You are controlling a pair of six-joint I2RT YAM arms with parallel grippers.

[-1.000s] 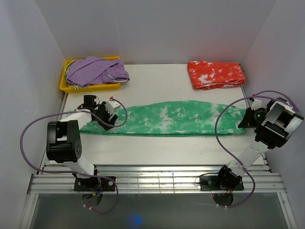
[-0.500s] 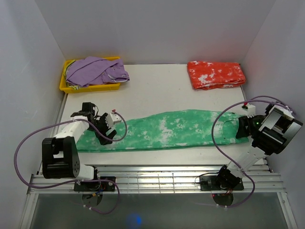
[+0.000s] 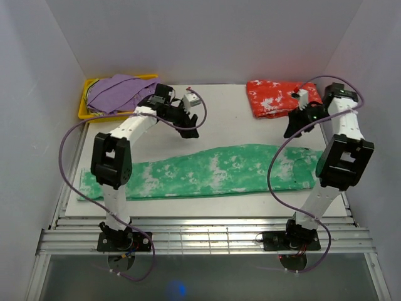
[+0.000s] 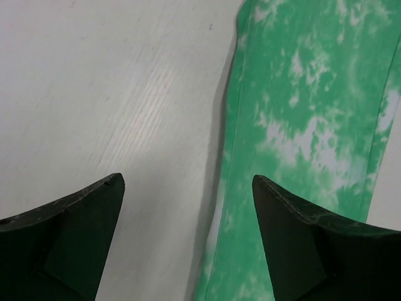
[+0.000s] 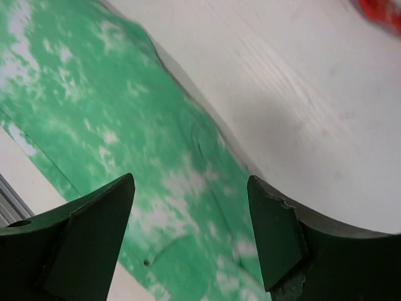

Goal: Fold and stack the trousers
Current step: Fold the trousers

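The green trousers (image 3: 213, 170) lie flat in one long strip across the near half of the table. Folded red-orange trousers (image 3: 283, 98) sit at the back right. My left gripper (image 3: 192, 130) hangs open above bare table behind the strip. In its wrist view the left gripper (image 4: 188, 182) straddles the green cloth (image 4: 301, 125) edge, well above it. My right gripper (image 3: 290, 130) is also open and raised, between the red-orange pair and the strip's right end. The right wrist view has the right gripper (image 5: 190, 182) empty over green cloth (image 5: 94, 106).
A yellow bin (image 3: 84, 113) at the back left holds a plain purple garment (image 3: 125, 93). White walls close in both sides and the back. A metal rail (image 3: 207, 235) runs along the near edge. A corner of the red-orange pair (image 5: 383, 9) shows in the right wrist view.
Both arms rose from the ends of the green trousers and swung toward the back. The right gripper opened and let go of the cloth. The strip now lies nearer the front edge.
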